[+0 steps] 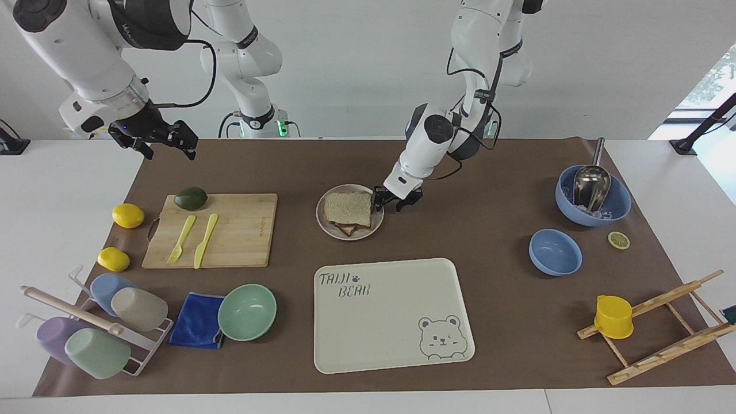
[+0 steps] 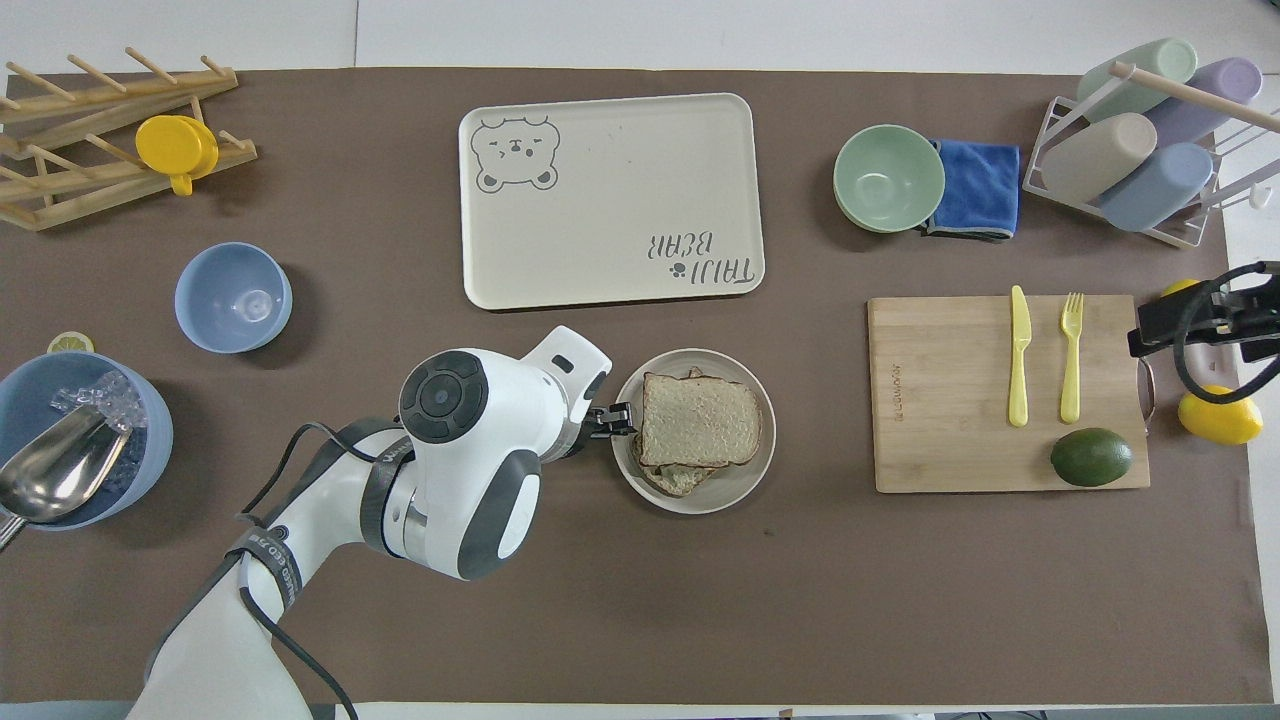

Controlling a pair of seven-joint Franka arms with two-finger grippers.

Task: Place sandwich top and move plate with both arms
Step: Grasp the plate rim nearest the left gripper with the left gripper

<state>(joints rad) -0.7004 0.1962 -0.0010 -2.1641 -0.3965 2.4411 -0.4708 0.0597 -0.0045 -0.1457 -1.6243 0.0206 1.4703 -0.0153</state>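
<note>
The plate (image 1: 349,211) sits just above the centre of the facing view, on the brown mat that covers the table (image 1: 494,299), and the sandwich top (image 1: 348,208) lies flat on it over another slice whose corner pokes out below. In the overhead view the same plate (image 2: 694,430) shows a bare rim all round the bread (image 2: 699,419).

The left pincer (image 1: 395,199) is down at the plate's right-hand edge in the facing view, fingers parted, one finger at the rim and the other out over the mat; whether it touches the rim cannot be told. In the overhead view the left pincer (image 2: 612,420) shows at the plate's left edge, half hidden by the arm's wrist.

The right pincer (image 1: 154,140) hangs in the air at the upper left of the facing view, over the mat's top corner, fingers spread and holding nothing.

Bare mat lies all round the plate: a wide strip to its right as far as the two blue bowls (image 1: 555,252), a narrower gap on the left to the edge of the cutting board (image 1: 230,230), and a short band below it to the top edge of the bear tray (image 1: 397,316)
</note>
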